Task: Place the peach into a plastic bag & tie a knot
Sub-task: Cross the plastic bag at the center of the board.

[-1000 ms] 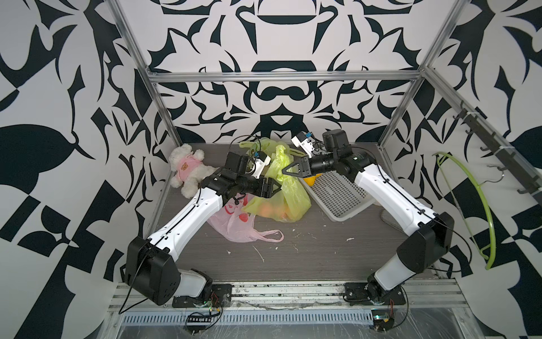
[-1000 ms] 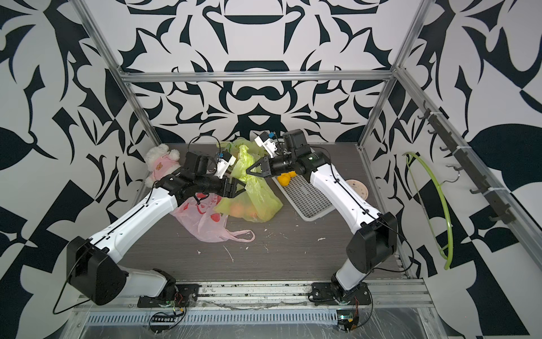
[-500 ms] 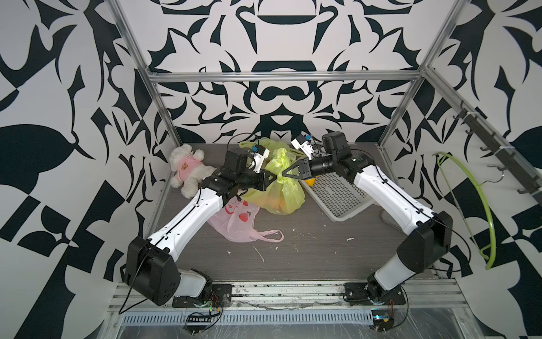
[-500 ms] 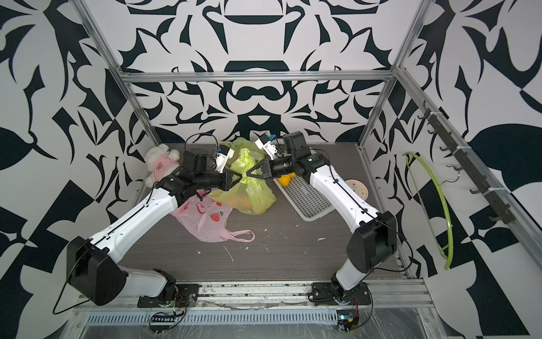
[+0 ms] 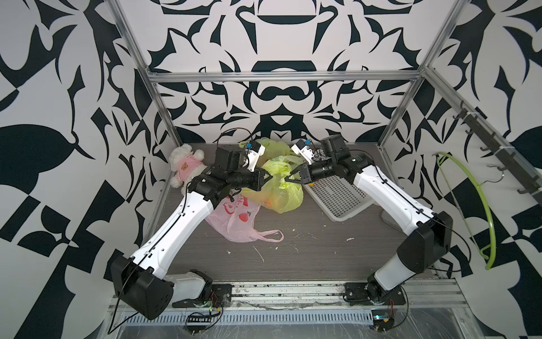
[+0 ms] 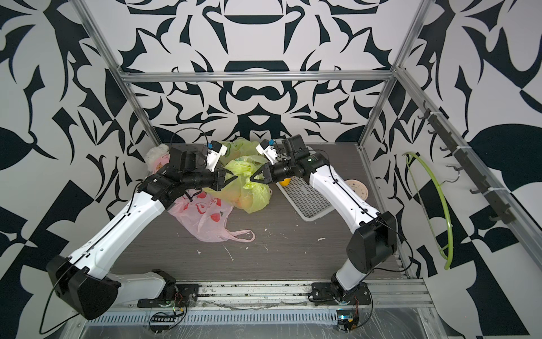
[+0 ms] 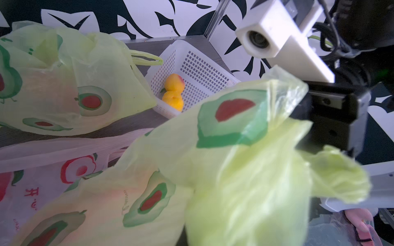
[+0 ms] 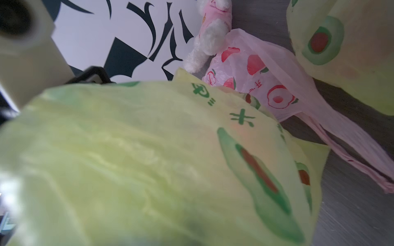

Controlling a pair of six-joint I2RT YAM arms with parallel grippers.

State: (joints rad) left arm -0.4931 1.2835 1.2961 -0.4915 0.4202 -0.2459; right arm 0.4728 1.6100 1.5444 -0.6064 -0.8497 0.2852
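Observation:
A yellow-green plastic bag (image 5: pixel 280 192) (image 6: pixel 253 192) with avocado prints sits mid-table, and an orange peach (image 5: pixel 270 201) (image 6: pixel 245 202) shows through its film. My left gripper (image 5: pixel 266 177) (image 6: pixel 234 178) is shut on bunched plastic at the bag's top from the left. My right gripper (image 5: pixel 289 176) (image 6: pixel 253 178) is shut on the top from the right, tips close together. In both wrist views the bag (image 7: pixel 223 170) (image 8: pixel 149 159) fills the near field and hides each gripper's own jaws.
A pink printed bag (image 5: pixel 234 218) lies under my left arm. A second green bag (image 5: pixel 272 145) stands at the back. The white perforated basket (image 5: pixel 340 195) at right holds two peaches (image 7: pixel 173 92). A plush toy (image 5: pixel 186 168) sits at back left, and a green hanger (image 5: pixel 481 205) hangs at right.
My left gripper has shut on the bag's top and drawn up and back slightly. The bag's top is now bunched between both grippers. The right gripper stayed shut.

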